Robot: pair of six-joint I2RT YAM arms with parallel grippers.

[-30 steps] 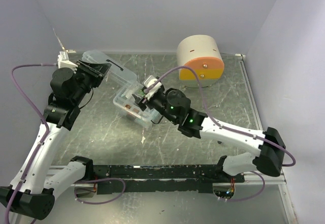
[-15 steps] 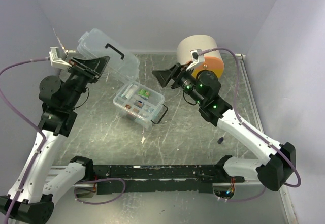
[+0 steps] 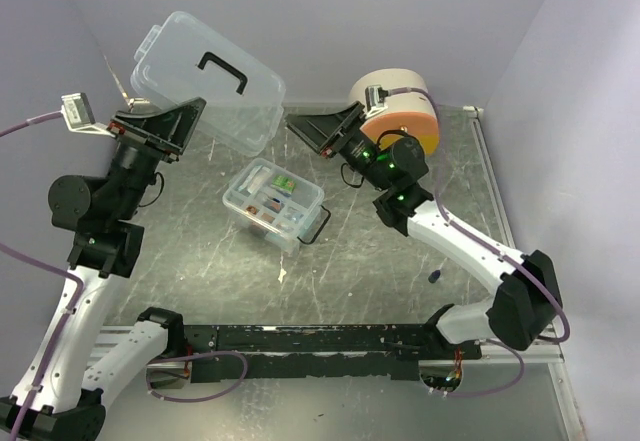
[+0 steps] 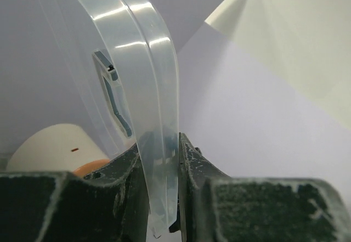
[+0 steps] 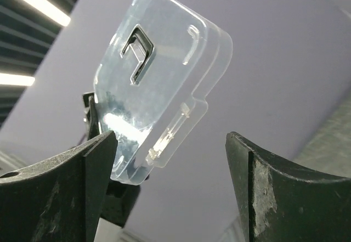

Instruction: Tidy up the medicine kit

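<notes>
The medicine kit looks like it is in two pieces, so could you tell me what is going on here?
The left gripper is clamped on the edge of the kit's clear lid, holding it in the air above the table. The right gripper is open and empty, pointed at the lid without touching it. The kit's open tray sits on the table between the arms, with small items in its compartments. A beige cabinet stands at the back.

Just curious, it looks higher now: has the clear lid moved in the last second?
Yes. The clear lid, pinched by the left gripper, has risen up and away from the kit's tray, which stayed put.
</notes>
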